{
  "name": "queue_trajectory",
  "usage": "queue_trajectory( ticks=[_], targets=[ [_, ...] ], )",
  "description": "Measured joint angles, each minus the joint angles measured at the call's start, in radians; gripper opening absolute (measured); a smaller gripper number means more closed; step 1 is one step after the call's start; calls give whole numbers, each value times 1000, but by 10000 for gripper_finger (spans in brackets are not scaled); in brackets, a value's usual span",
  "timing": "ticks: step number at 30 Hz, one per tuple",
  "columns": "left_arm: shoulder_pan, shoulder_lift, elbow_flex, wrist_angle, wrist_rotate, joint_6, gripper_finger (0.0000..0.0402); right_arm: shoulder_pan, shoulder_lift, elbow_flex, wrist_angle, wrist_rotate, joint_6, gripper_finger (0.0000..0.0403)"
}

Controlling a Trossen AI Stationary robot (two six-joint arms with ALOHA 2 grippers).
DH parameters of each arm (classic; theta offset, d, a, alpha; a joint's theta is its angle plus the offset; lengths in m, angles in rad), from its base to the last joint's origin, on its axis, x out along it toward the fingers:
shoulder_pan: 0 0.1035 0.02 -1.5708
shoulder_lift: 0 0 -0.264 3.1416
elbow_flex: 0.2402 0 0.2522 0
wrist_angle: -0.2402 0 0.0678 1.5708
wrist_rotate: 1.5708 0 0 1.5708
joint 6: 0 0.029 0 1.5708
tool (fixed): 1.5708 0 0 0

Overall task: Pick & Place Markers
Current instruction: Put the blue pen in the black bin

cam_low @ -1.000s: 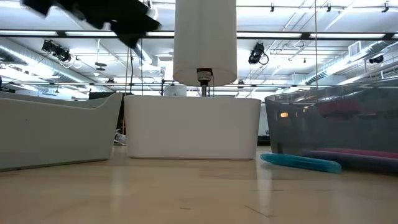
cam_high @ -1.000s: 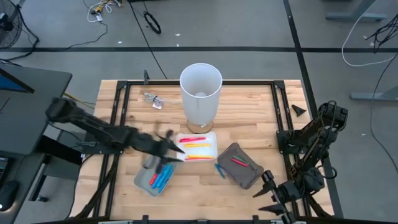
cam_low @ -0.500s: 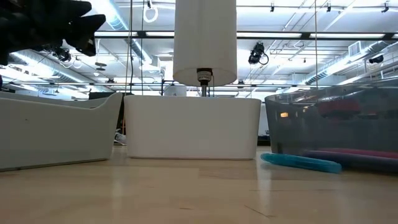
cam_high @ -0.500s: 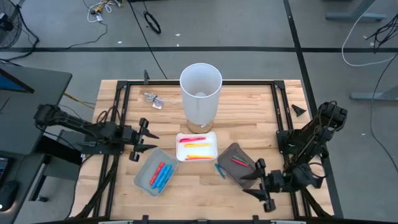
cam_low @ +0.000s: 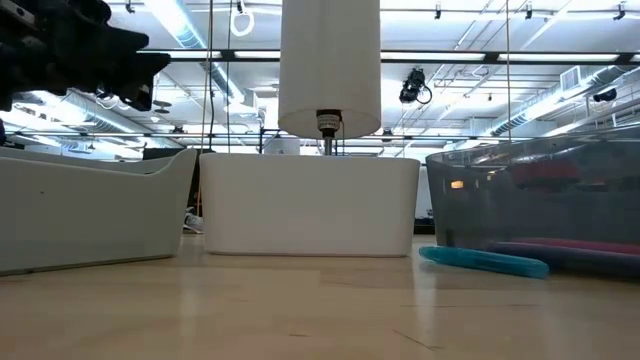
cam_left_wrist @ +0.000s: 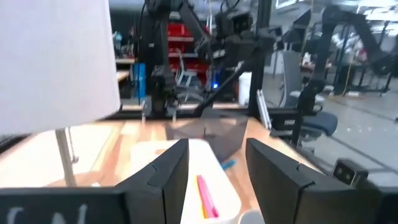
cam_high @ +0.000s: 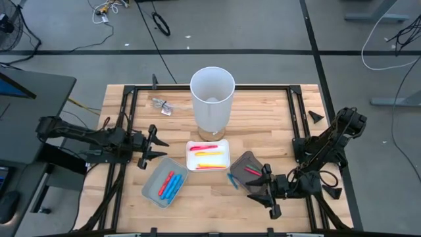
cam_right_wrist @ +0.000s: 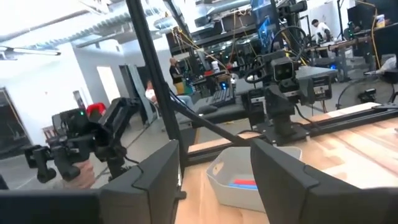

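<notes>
Nearest me, the right gripper [cam_high: 268,193] hovers open by the dark tray [cam_high: 245,162], a blue marker [cam_high: 231,180] lying loose beside it. Farther back, the left gripper [cam_high: 150,146] waits open near the grey tray [cam_high: 150,191] and white tray [cam_high: 223,144], both holding markers [cam_high: 208,155].

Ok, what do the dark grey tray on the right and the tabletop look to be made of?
The dark grey tray looks like translucent smoky plastic: in the low view its contents show through the wall. The tabletop looks like pale wood planks with a glossy finish, with visible grain and seams.
</notes>
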Motion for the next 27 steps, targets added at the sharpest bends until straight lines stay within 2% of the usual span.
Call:
queue_trajectory(
  ticks=[5,10,15,21,27],
  targets=[
    [28,-69,-1,-91,-10,-9,165,-12,0,0,-36,-2,-10,200],
    [69,-150,-1,-202,-131,-19,165,-29,0,0,-75,-3,-5,200],
    [87,-235,-1,-290,-132,10,165,-44,0,0,-122,-2,7,200],
    [95,-325,-1,-465,-128,3,165,-100,0,1,-225,-3,133,200],
    [94,-347,2,-492,-103,-7,165,-140,4,114,-489,1,133,192]
  ],
)
